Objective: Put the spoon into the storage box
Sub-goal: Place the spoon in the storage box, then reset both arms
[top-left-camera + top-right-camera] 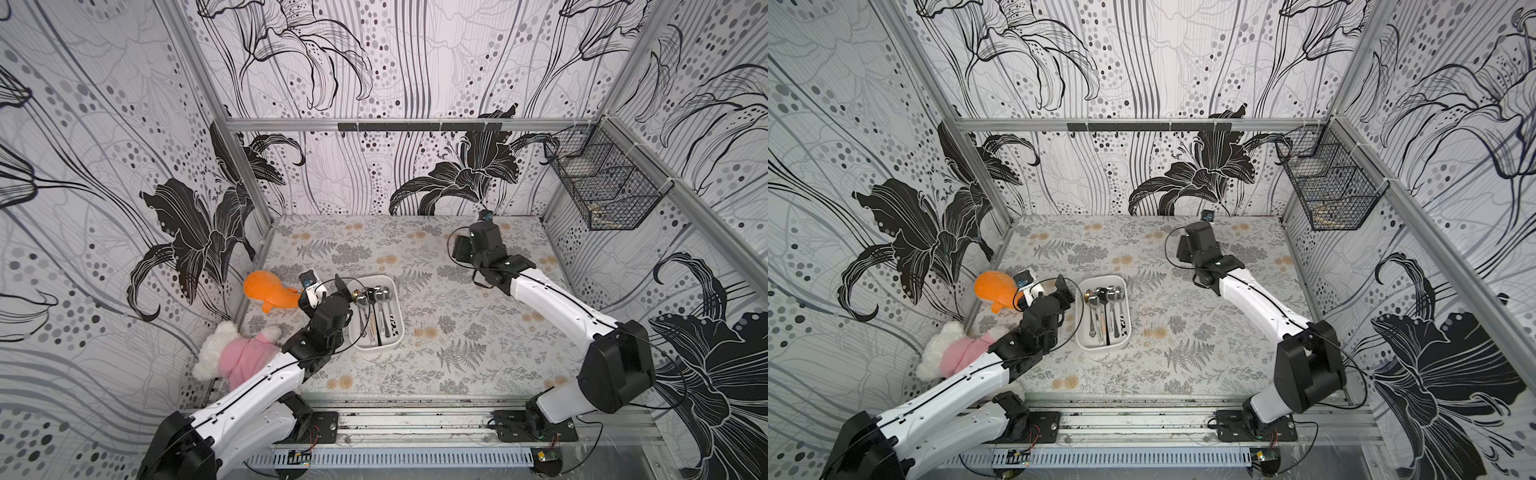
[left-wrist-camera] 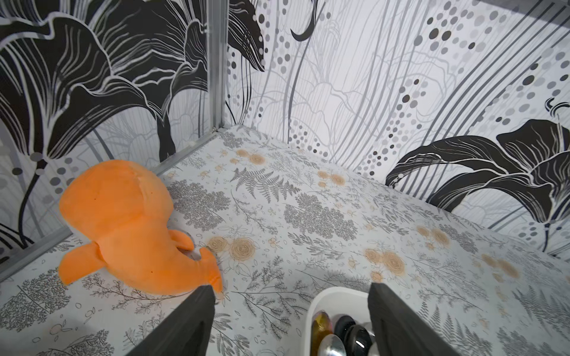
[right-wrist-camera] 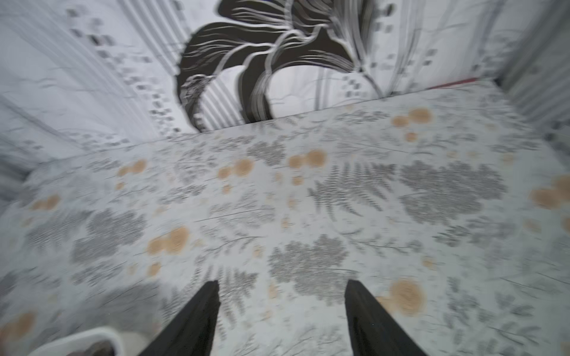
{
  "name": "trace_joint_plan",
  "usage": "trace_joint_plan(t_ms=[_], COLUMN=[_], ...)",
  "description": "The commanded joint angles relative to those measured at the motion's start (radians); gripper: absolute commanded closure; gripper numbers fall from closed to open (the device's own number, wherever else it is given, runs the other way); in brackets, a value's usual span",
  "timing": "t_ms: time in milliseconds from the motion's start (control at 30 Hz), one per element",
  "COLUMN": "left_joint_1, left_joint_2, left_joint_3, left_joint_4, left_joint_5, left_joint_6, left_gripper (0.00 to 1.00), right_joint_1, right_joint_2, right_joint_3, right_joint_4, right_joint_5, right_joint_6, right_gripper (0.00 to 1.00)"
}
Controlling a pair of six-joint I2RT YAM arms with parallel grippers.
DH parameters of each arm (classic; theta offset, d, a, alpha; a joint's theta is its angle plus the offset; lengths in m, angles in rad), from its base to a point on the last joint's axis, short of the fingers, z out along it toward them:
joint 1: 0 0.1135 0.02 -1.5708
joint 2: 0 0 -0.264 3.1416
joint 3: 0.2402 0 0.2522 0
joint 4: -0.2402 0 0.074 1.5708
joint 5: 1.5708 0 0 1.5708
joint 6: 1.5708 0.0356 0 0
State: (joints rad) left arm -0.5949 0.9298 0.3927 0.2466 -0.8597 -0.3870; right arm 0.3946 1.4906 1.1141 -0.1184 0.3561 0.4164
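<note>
Top views both show the white storage box [image 1: 375, 347] lying left of centre on the floral-patterned table [image 1: 457, 332]. Its long sides run near to far, and several spoons [image 1: 379, 296] lie inside it, bowls at the far end and handles toward the near end. Left wrist view has the left gripper [image 2: 290, 289] hovering at the box's far left corner. Its jaws stand wide apart with nothing between them. One finger overlaps the box's rim by the spoon bowls, and the other is just beside the tail of an orange plush toy [image 2: 123, 222] that lies at the left edge of the table. One bowl there looks gold-coloured, the rest silvery or dark. A white and pink plush toy [image 1: 237, 353] lies beside the left arm, against the left wall. Right wrist view is blurred, yet the right gripper [image 3: 282, 283] shows its jaws parted and holding nothing, above the table's pattern. That arm reaches over the far right part of the table, well apart from the box. A black wire mesh basket [image 1: 602, 183] hangs on the right wall.
</note>
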Motion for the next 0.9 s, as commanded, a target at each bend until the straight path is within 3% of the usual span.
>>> trace_joint_plan(t_ms=[0, 133, 200, 267, 367, 533, 733, 867], left_joint_1=[0.016, 0.051, 0.083, 0.125, 0.192, 0.248, 0.41, 0.42], left_joint_2=[0.039, 0.142, 0.214, 0.299, 0.413, 0.508, 0.476, 0.482], left_joint_3=[-0.117, -0.155, -0.162, -0.166, -0.174, -0.117, -0.16, -0.169], left_joint_4=[0.542, 0.64, 0.681, 0.747, 0.868, 0.897, 0.895, 0.911], left_joint_5=[-0.072, -0.054, 0.002, 0.039, 0.132, 0.203, 0.466, 0.499], left_joint_6=[0.277, 0.328, 0.36, 0.374, 0.394, 0.445, 0.339, 0.339], left_gripper=[0.14, 0.14, 0.12, 0.12, 0.12, 0.12, 0.12, 0.12], right_joint_1=[-0.051, -0.064, -0.07, -0.089, -0.091, -0.113, -0.135, -0.152], right_joint_2=[-0.058, -0.102, -0.056, -0.035, -0.061, -0.015, -0.047, -0.073], right_joint_3=[-0.228, -0.432, -0.449, -0.419, -0.507, -0.527, -0.641, -0.665], right_joint_4=[0.221, 0.454, 0.467, 0.415, 0.634, 0.785, 1.011, 0.998], right_joint_5=[0.021, 0.125, 0.223, 0.261, 0.256, 0.304, 0.28, 0.29], right_joint_6=[-0.068, -0.207, -0.212, -0.201, -0.304, -0.411, -0.528, -0.538], right_gripper=[0.29, 0.25, 0.19, 0.19, 0.18, 0.18, 0.18, 0.19])
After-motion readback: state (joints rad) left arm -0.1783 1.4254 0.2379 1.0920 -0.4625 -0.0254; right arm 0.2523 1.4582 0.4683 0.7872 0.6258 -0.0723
